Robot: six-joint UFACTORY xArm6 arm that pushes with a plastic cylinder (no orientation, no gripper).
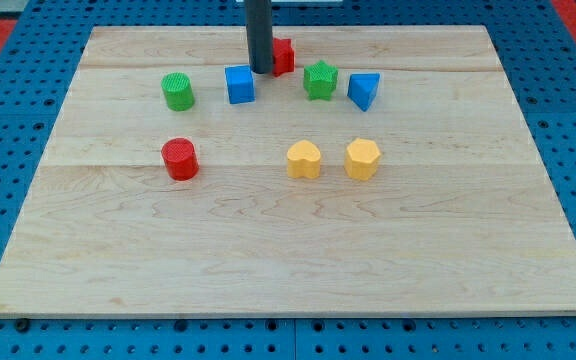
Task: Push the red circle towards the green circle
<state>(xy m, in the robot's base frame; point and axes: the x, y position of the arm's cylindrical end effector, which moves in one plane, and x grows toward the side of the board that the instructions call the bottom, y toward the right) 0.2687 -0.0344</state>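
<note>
The red circle (180, 159) stands on the wooden board (288, 250) at the left of the middle. The green circle (178, 91) stands straight above it in the view, a block's width or so apart. My tip (261, 71) is near the view's top, between the blue cube (240, 84) and a red block (284, 56) that the rod partly hides. The tip is well up and to the right of the red circle and touches neither circle.
A green star (320, 80) and a blue triangle-like block (364, 90) lie to the right of the tip. A yellow heart-like block (304, 159) and a yellow hexagon (363, 159) lie at mid board. Blue pegboard (8, 150) surrounds the board.
</note>
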